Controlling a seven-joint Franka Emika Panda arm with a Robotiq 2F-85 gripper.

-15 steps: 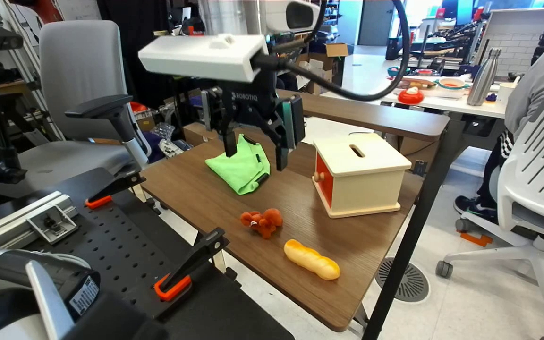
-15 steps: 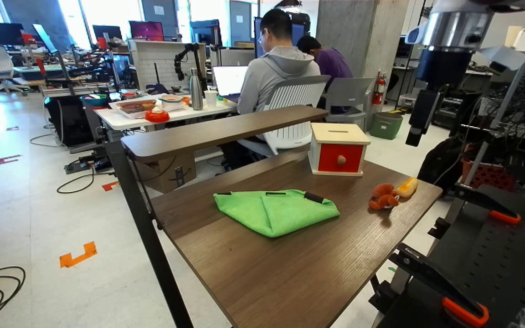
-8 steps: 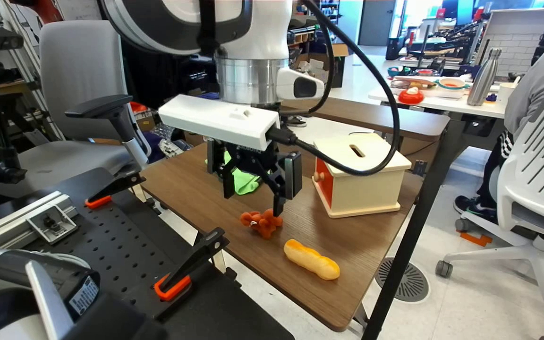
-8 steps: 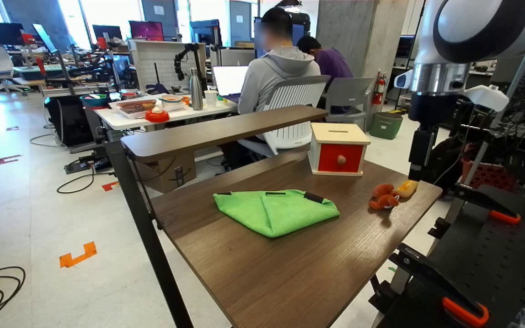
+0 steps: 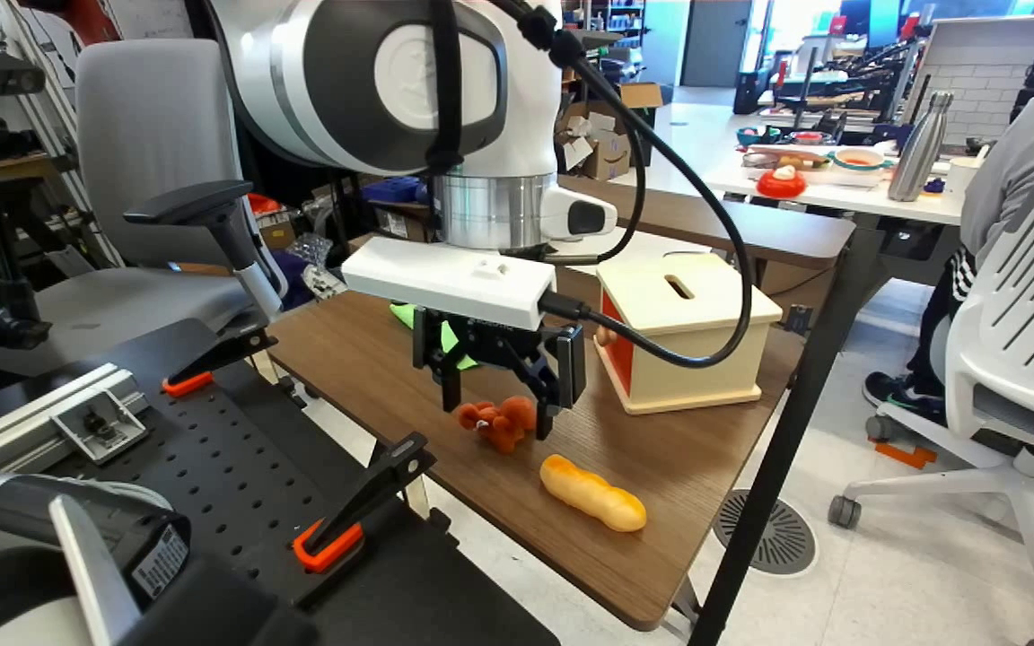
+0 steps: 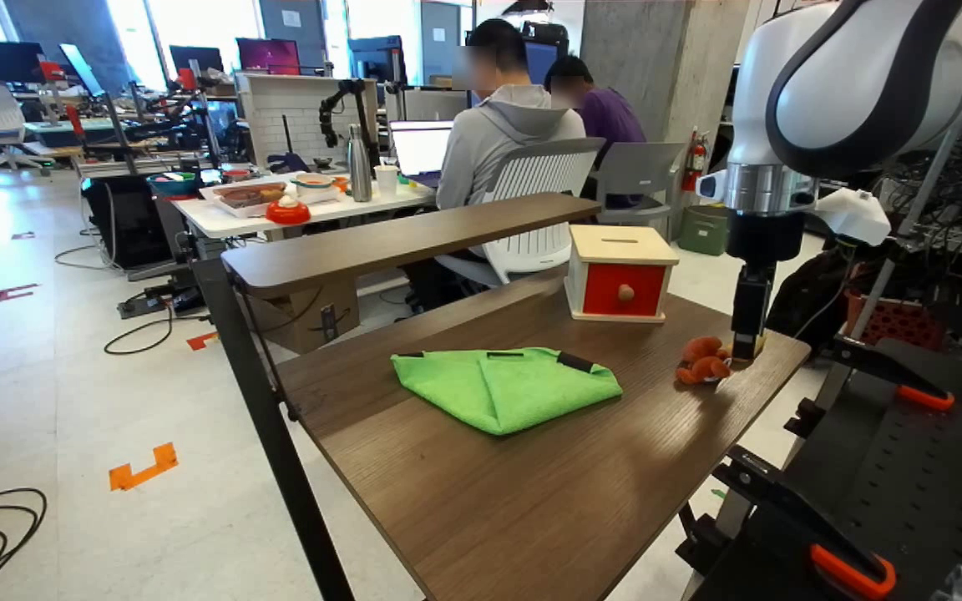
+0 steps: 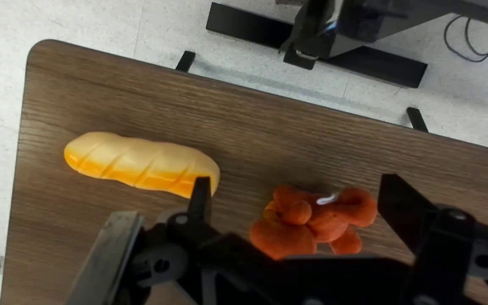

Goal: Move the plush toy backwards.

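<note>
Now lower, end effector (image 5: 497,419) spread wide, close to the unmoved orange plush toy (image 7: 325,223)

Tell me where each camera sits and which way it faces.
An exterior view: near the black perforated board, looking down across the table; arm and open end effector central.
An exterior view: on the side nearest the green cloth, facing the slotted wooden box; arm at right.
Wrist-mounted view: looking down at the orange plush toy; fingers show.
Both exterior views show the box and plush toy.

On the table (image 7: 252,135), plush toy (image 7: 311,222) right of bread (image 7: 140,163) in the wrist view
</note>
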